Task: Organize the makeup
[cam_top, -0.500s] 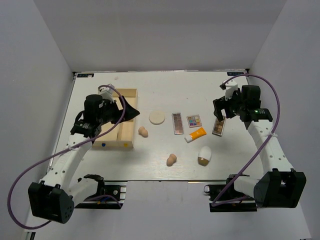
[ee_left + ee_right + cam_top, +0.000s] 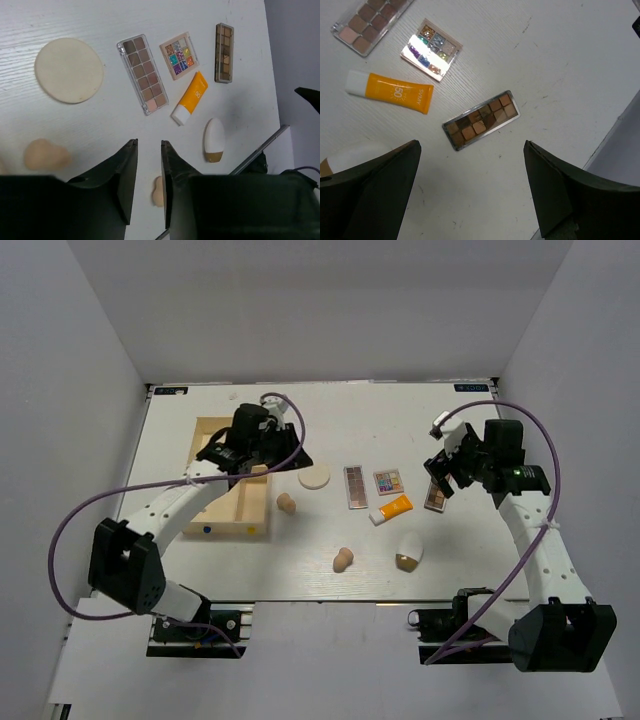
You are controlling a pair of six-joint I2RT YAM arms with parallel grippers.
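Observation:
The makeup lies loose on the white table: a round cream puff (image 2: pixel 315 476) (image 2: pixel 69 70), a brown palette (image 2: pixel 355 486) (image 2: pixel 143 73), a multicolour palette (image 2: pixel 388 481) (image 2: pixel 431 49), an orange tube (image 2: pixel 392 508) (image 2: pixel 395 92), a second brown palette (image 2: pixel 437 495) (image 2: pixel 481 120), a white-tan egg (image 2: pixel 408 552) (image 2: pixel 214 140) and two peach sponges (image 2: pixel 286 503) (image 2: pixel 343 559). My left gripper (image 2: pixel 288 458) (image 2: pixel 148 142) hovers just left of the puff, jaws narrowly apart and empty. Wide open, my right gripper (image 2: pixel 441 476) (image 2: pixel 471 143) hangs above the second brown palette.
The pale wooden divided box (image 2: pixel 250 530) stands at the left, its far end partly under my left arm. A purple cable loops from each arm. The table's right edge runs close behind the right gripper.
My left arm swung right, from over the box to beside the puff, and its jaws narrowed. The right gripper shifted slightly and stayed wide open.

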